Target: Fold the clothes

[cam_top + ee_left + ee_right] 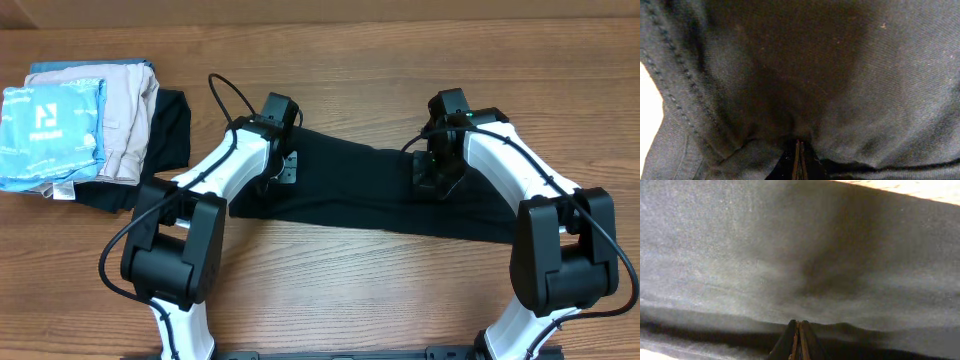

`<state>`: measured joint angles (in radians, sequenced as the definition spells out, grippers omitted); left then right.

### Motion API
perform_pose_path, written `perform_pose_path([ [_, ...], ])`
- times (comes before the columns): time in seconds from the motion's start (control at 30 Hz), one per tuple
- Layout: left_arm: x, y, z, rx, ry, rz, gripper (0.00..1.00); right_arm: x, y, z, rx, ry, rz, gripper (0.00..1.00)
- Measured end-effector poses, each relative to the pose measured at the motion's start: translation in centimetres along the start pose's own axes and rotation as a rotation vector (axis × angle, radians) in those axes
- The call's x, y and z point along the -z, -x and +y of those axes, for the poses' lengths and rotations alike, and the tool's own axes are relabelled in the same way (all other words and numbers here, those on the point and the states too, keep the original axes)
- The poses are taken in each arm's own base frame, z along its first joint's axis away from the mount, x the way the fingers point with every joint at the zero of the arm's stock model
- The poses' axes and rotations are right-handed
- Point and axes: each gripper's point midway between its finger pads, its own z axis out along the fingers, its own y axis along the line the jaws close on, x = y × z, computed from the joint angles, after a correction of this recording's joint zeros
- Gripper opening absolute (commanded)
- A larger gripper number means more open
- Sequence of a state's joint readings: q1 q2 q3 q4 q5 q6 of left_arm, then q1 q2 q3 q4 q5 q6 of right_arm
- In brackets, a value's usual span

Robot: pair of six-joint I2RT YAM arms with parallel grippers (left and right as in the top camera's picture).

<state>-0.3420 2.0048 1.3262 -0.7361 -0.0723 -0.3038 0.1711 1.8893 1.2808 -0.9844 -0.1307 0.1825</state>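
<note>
Left wrist view is nearly filled by the black T-shirt (850, 75). The left claw (799, 162) is narrow, its jaws together, and the cloth puckers toward its tips, so I judge that it pinches a fold of the shirt. The right claw (799, 339) is the same, with a crease of the shirt running to its closed jaws. Seen from above, the shirt lies on the table (350, 290) as a long band reaching from one claw to the other.

What could go wrong: each pinch looks small and sits at the very tips. The soft cloth may slip out of one claw when the arms lift or pull apart, and then the fold would come out crooked. If a claw has caught only the upper layer, the lower layer would remain on the table and the fold would open. A pile also lies near, outward of the left claw, and a wide swing could drag it.

Count: two claws and one black T-shirt. In the pile beyond the left claw there are one light blue folded garment (50, 125), one beige folded garment (125, 115) and one dark cloth (172, 128) beneath them. I cannot tell whether this dark cloth belongs to the shirt.
</note>
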Motion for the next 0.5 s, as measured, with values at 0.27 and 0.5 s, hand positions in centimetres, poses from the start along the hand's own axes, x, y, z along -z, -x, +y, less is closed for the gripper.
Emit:
perform_pose_path([
  [0.27,0.0,0.1,0.7,0.006,0.007,0.003,0.09,-0.8,-3.5,-1.4,-0.012,-0.063,0.119,0.04],
  [0.5,0.0,0.1,0.9,-0.011,0.019,0.0,0.09,-2.2,-6.6,-3.6,-0.089,-0.161,0.189,0.04],
])
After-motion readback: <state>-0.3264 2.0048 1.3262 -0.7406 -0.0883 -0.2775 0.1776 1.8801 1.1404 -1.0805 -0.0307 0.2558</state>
